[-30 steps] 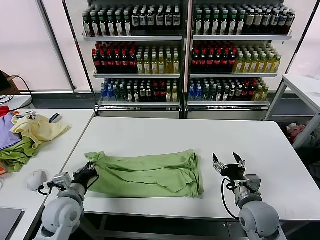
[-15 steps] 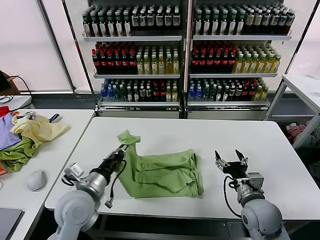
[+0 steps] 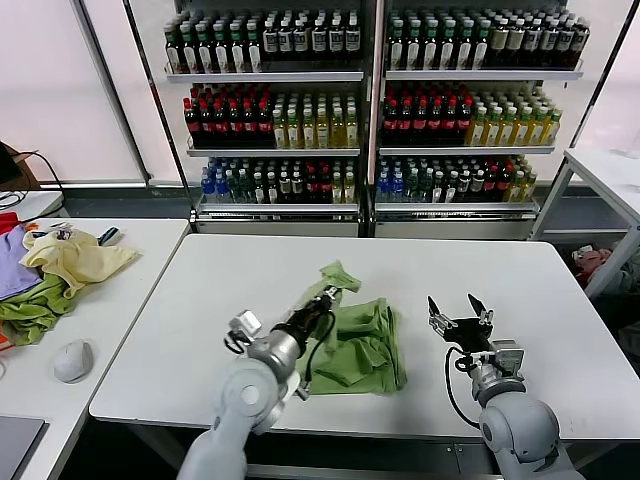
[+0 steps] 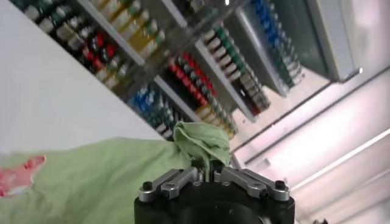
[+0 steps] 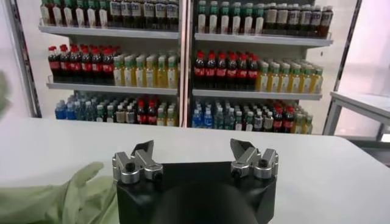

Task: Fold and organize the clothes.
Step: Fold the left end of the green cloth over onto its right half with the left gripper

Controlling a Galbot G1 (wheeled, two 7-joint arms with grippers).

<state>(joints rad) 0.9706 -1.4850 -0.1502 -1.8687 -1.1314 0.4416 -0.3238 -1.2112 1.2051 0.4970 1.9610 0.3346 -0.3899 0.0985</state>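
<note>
The light green polo shirt (image 3: 365,345) lies half folded near the middle of the white table (image 3: 300,270). My left gripper (image 3: 326,305) is shut on a bunched end of the shirt and holds it raised above the shirt's right half. In the left wrist view the pinched fabric (image 4: 201,141) sticks up between the jaws of the left gripper (image 4: 208,173), and the red-and-white graphic (image 4: 18,173) shows on the cloth behind. My right gripper (image 3: 459,315) is open and empty just right of the shirt. It also shows in the right wrist view (image 5: 192,157), with the shirt's edge (image 5: 67,195) beside it.
A heap of pale yellow, darker green and purple garments (image 3: 50,270) lies on the side table at far left, with a white mouse (image 3: 74,360) near its front. Shelves of bottles (image 3: 370,100) stand behind the table. Another table edge (image 3: 610,170) is at far right.
My left gripper has carried the shirt's left end up and rightward across the shirt, folding it over. The right gripper has stayed open in place.
</note>
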